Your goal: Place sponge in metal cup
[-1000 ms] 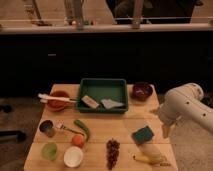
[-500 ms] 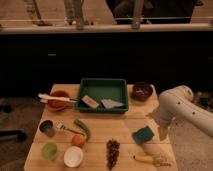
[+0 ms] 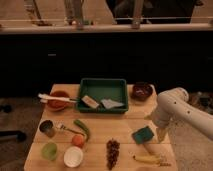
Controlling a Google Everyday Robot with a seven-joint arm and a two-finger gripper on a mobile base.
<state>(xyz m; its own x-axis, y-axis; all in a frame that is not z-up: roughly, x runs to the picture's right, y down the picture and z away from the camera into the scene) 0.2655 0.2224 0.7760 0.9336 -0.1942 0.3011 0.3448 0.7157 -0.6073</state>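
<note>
The teal-green sponge (image 3: 143, 135) lies flat on the wooden table (image 3: 100, 137), near its right edge. The small metal cup (image 3: 47, 128) stands upright at the table's left side, far from the sponge. My white arm (image 3: 174, 104) reaches in from the right. Its gripper (image 3: 162, 133) hangs just right of the sponge, close above the table, open and holding nothing.
A green tray (image 3: 103, 83) with two packets sits at the back centre, with a dark bowl (image 3: 142, 91) to its right. An orange bowl (image 3: 59, 99) with a white utensil is back left. In front lie a green pepper (image 3: 82, 129), orange (image 3: 77, 140), light green cup (image 3: 49, 150), white bowl (image 3: 73, 156), grapes (image 3: 113, 151) and banana (image 3: 149, 159).
The arm has come down, lowering the gripper at the sponge's right side. The sponge and the other objects have not moved.
</note>
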